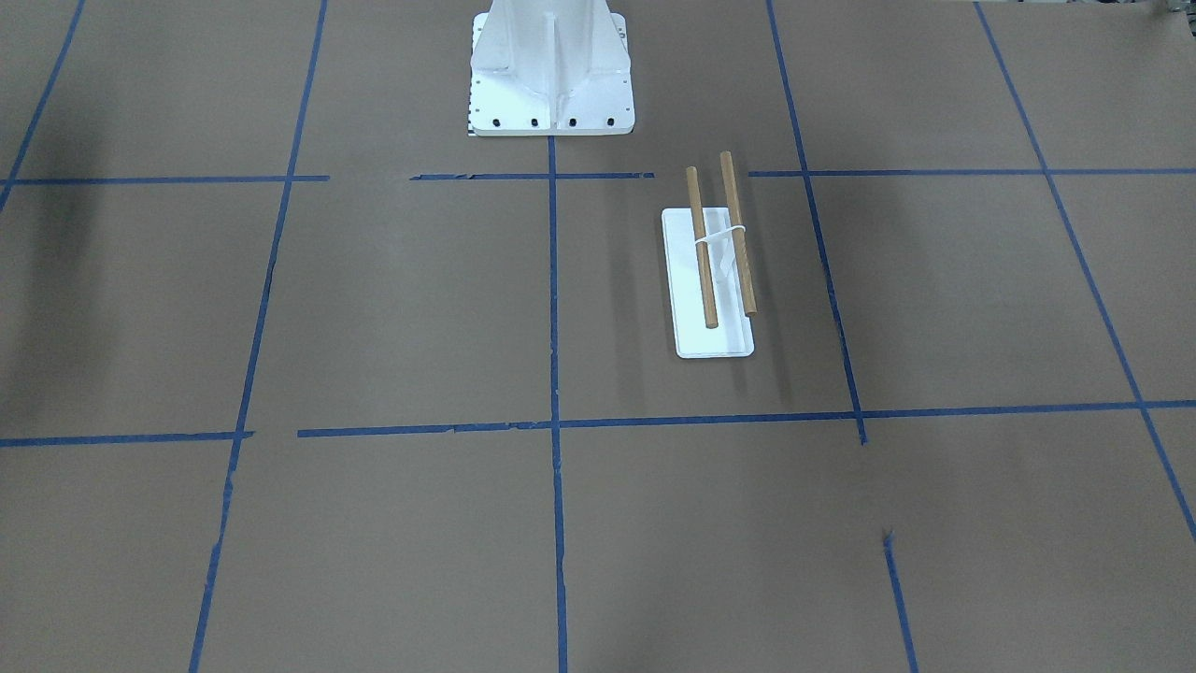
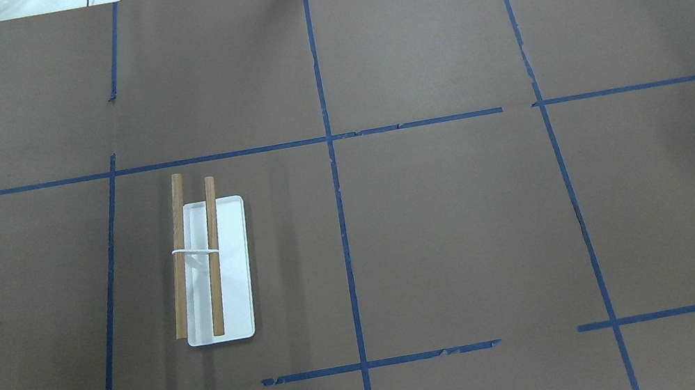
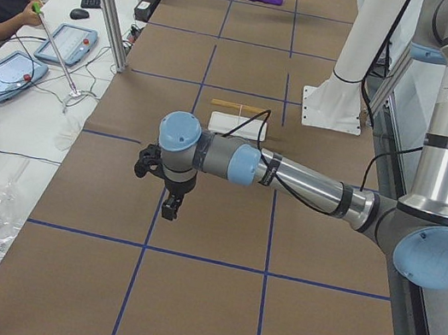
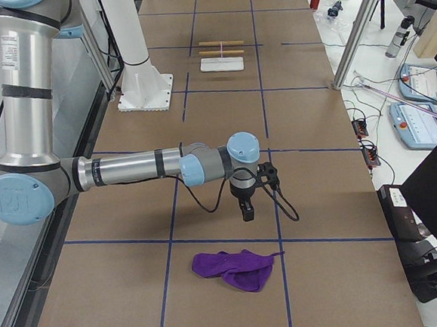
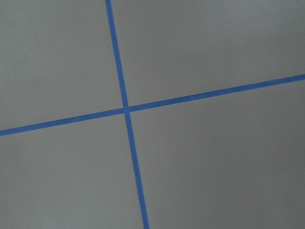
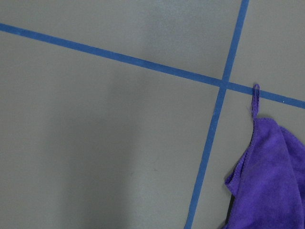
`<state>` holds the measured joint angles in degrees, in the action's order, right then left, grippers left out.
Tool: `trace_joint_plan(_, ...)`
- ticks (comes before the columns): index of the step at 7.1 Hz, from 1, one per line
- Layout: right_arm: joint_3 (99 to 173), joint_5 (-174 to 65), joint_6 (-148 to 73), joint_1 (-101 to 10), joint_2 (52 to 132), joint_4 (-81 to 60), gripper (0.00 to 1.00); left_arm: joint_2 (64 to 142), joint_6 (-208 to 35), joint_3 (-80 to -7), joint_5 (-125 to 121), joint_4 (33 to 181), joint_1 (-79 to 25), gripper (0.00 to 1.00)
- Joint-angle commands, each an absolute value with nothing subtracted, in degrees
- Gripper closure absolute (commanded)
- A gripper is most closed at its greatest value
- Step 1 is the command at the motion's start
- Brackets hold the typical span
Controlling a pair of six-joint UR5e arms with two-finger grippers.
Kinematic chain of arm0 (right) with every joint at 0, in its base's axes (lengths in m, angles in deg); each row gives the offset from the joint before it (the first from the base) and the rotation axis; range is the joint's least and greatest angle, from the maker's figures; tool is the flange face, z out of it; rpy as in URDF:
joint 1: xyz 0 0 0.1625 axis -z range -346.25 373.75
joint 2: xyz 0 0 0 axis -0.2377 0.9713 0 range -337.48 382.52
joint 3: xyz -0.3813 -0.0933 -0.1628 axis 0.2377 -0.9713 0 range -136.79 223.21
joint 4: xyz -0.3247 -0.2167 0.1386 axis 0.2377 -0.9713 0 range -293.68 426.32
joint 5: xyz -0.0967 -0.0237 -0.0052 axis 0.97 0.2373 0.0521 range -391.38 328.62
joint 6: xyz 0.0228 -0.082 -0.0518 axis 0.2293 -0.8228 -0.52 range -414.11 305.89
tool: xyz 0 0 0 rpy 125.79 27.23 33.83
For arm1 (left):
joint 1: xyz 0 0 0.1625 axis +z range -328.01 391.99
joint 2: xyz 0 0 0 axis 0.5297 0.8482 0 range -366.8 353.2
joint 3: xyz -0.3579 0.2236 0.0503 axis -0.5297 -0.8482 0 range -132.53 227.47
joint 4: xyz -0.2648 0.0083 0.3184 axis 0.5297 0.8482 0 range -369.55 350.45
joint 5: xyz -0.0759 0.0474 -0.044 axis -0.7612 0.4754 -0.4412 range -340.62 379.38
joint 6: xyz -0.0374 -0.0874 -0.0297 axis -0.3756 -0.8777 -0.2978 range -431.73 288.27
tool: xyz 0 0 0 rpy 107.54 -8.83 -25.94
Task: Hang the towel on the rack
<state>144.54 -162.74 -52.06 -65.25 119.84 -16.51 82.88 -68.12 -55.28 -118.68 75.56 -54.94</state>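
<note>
**Purple towel [image 4: 234,270] lies just outboard of your right gripper [image 4: 247,213]; the rack [image 4: 221,57] is far off on the opposite side**

Your right gripper hangs fingers-down above the brown table cover [image 4: 319,193]. The towel is a crumpled heap on the cover just beyond the gripper, on the side facing away from the rack. In the right wrist view the cloth fills only the lower right corner. Its thin hanging loop [image 6: 256,95] reaches toward a crossing of blue tape [image 6: 222,85]. So the jaws are offset from the towel, not yet over it. The heap's long axis runs from the robot's side toward the operators' side, roughly parallel to the rack's two wooden dowels [image 2: 216,287].

Neither wrist view shows any fingers, and the side views are too coarse to judge by. You cannot tell whether either pair of jaws stands apart or together. No cloth hangs from either gripper.

Your left gripper [image 3: 170,203] hovers over bare cover. It is nearer the rack than the right one, but well apart from the towel, which sits at the table's far end from it.

As I judge it, the right arm is the one to take the towel. It needs a short shift outward and down, then a long carry back across the table to the dowels.
</note>
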Motion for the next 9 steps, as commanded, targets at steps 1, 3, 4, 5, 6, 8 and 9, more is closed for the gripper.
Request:
trace_joint_plan(1,143.50,-165.23,-52.79,-64.83,120.60,-15.86,0.00,82.93,-68.12,-55.62,-119.31,75.71,-54.76,0.00)
trace_joint_plan(3,136.95,-166.12,-58.21,-64.74,120.79,-12.98,0.00,82.76,-68.47,-55.19,-125.08,77.45,-53.80,0.00)
trace_joint_plan(4,135.95,-164.98,-58.33,-64.82,119.74,-13.13,0.00,82.85,-68.47,-55.01,-125.11,77.55,-53.79,0.00)
trace_joint_plan(5,129.76,-165.50,-57.81,-66.31,118.68,-12.96,0.04,82.85,-68.56,-55.10,-125.11,77.73,-53.79,0.00)
trace_joint_plan(6,126.48,-165.15,-58.06,-67.89,116.32,-12.96,0.04,82.85,-68.48,-55.10,-125.11,77.73,-53.79,0.00)
trace_joint_plan(8,119.97,-164.89,-57.98,-70.18,115.95,-10.61,0.05,82.85,-68.48,-55.01,-125.11,77.73,-53.79,0.00)
trace_joint_plan(9,116.63,-163.41,-57.98,-70.10,114.82,-9.28,0.07,82.85,-68.56,-54.92,-125.11,78.77,-53.79,0.00)
